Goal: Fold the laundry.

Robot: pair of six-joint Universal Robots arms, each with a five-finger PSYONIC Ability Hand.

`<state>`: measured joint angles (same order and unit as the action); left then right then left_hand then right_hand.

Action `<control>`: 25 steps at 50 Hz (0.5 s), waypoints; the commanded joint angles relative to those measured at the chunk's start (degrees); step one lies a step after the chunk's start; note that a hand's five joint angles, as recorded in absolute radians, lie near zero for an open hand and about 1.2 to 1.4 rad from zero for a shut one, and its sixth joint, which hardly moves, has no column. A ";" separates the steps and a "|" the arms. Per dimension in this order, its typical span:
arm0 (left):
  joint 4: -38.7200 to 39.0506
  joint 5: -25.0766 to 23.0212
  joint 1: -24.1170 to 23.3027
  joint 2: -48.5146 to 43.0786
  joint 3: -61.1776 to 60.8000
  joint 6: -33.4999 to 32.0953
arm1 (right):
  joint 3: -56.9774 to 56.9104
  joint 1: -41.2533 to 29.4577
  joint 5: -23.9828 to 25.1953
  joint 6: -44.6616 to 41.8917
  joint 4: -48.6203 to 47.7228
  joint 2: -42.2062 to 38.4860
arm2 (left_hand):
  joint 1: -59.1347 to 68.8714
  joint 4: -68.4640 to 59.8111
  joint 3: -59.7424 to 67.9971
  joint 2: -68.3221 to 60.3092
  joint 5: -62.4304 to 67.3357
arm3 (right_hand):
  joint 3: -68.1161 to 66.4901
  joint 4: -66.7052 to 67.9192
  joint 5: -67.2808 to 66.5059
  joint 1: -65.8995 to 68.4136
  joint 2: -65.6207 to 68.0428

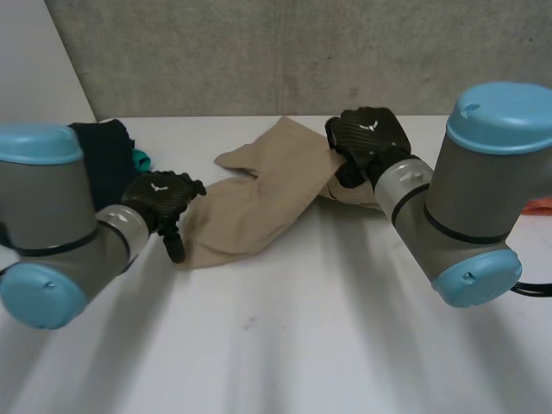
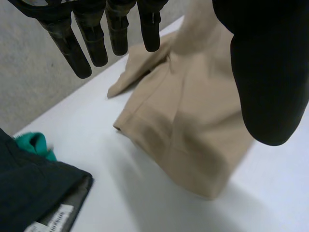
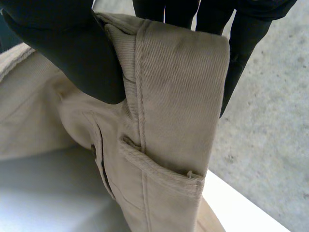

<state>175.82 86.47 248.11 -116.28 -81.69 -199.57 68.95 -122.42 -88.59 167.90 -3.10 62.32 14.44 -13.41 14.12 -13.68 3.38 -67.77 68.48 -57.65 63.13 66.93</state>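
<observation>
A white table [image 1: 285, 345] is stretching out in front of the robot, its near half bare. Further in, the left hand [image 1: 162, 197] is hovering at the near left end of a pair of beige trousers [image 1: 250, 207], which are lying spread across the middle of the table. This hand is released. In the left wrist view its fingers [image 2: 91, 38] are hanging straight and apart above the table, and the thumb [image 2: 270, 72] is standing off to the side over the cloth, with nothing caught between them. The hemmed end of one trouser leg is lying flat beneath the palm, and I cannot tell whether any fingertip is touching it.

From there the trousers are running away and to the right, rising off the table toward the right hand [image 1: 369, 138] at their far right end. That hand is grasping the waistband [image 3: 178, 96]. In the right wrist view the thumb is pressing the front of the doubled band while the fingers are curling behind it, and the cloth is hanging down from the grip with a belt loop [image 3: 154, 166] showing below.

At the far left of the table, a pile of dark clothes [image 1: 108, 151] is lying well apart from the trousers, with a green cloth [image 1: 141, 159] peeking out beside it. A grey concrete wall [image 1: 285, 52] is closing off the back.
</observation>
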 commanded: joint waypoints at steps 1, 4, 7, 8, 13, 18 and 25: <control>-0.12 5.55 -2.19 -7.20 6.18 4.62 | -3.73 -2.74 -0.71 3.57 2.40 1.84 | -2.38 1.35 -2.06 1.62 -1.32 | -12.23 11.52 -12.35 16.87 13.07; -0.91 6.34 -3.33 -9.13 8.38 6.55 | -5.14 -3.62 -0.71 4.27 2.75 2.63 | -4.05 3.02 -3.73 3.29 -2.99 | -12.23 11.52 -12.35 16.87 13.07; -2.14 6.43 -4.38 -10.10 9.70 7.52 | -6.28 -4.23 -0.88 4.80 2.93 2.99 | -4.44 3.41 -4.12 3.68 -3.38 | -12.23 11.52 -12.35 16.87 13.07; -2.93 6.61 -5.00 -10.63 10.49 8.14 | -6.89 -4.67 -1.32 5.06 3.19 3.16 | -4.44 3.41 -4.12 3.68 -3.38 | -12.23 11.52 -12.35 16.87 13.07; -4.25 7.40 -6.58 -12.39 12.60 10.34 | -8.39 -5.64 -3.34 6.38 3.37 3.34 | -4.44 3.41 -4.12 3.68 -3.38 | -12.23 11.52 -12.35 16.87 13.07; -6.19 8.63 -7.90 -14.15 14.19 12.54 | -9.27 -5.82 -4.66 6.74 3.01 3.16 | -4.44 3.41 -4.12 3.68 -3.38 | -12.23 11.52 -12.35 16.87 13.07; -4.70 13.54 -6.15 -14.07 14.81 12.89 | -7.52 -4.24 -5.02 6.47 3.80 3.43 | 57.04 -58.07 57.36 -57.80 58.10 | -12.23 11.52 -12.35 16.87 13.07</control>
<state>169.80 96.34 240.37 -130.87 -67.02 -186.83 59.83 -127.97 -93.32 174.67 0.29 65.60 35.32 -33.05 33.91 -34.12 23.31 -67.77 68.49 -57.64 63.13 66.93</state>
